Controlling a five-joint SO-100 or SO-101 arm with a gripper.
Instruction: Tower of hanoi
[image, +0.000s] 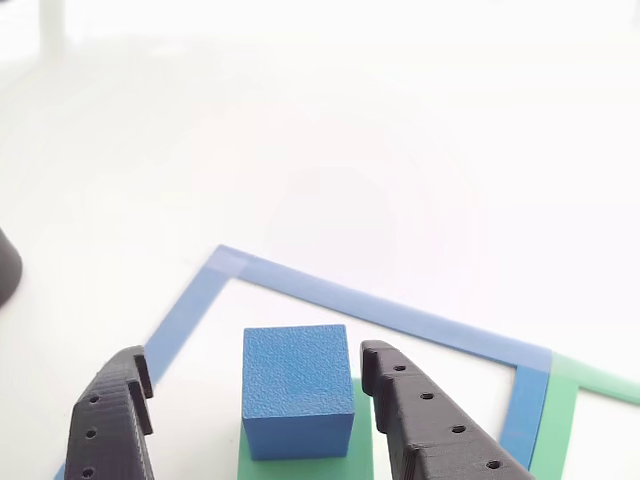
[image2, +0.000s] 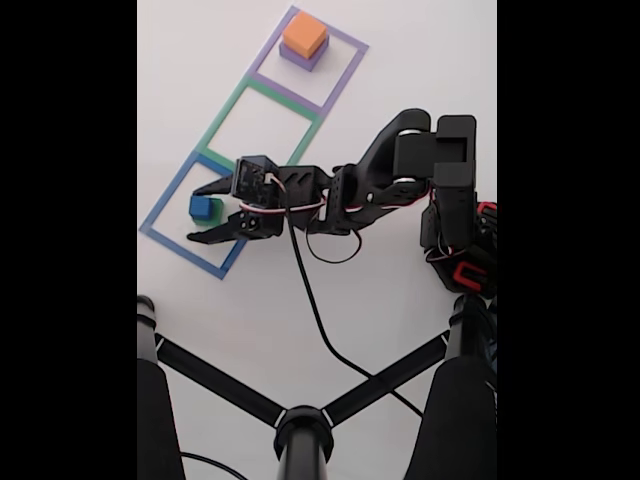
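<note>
Two black fingers (image: 110, 420) are flanking the blue block (image: 297, 388), which I'm seeing sitting on the green block (image: 362, 455) inside the blue outline (image: 400, 318); bare worktop (image: 330, 140) is lying beyond. In the fixed view, the end effector (image2: 205, 210) is spreading wide around it, while the orange block (image2: 305, 34) is resting on the purple block (image2: 301, 58) inside the purple outline (image2: 345, 75).

A blue block (image: 297, 388) sits atop a green block (image: 362, 452); an orange block (image2: 305, 35) tops purple (image2: 297, 59); the hand (image: 255, 385) is black, the surface (image: 330, 130) white.

Black arm (image2: 400, 175), holed black fingers (image: 430, 420)
</note>
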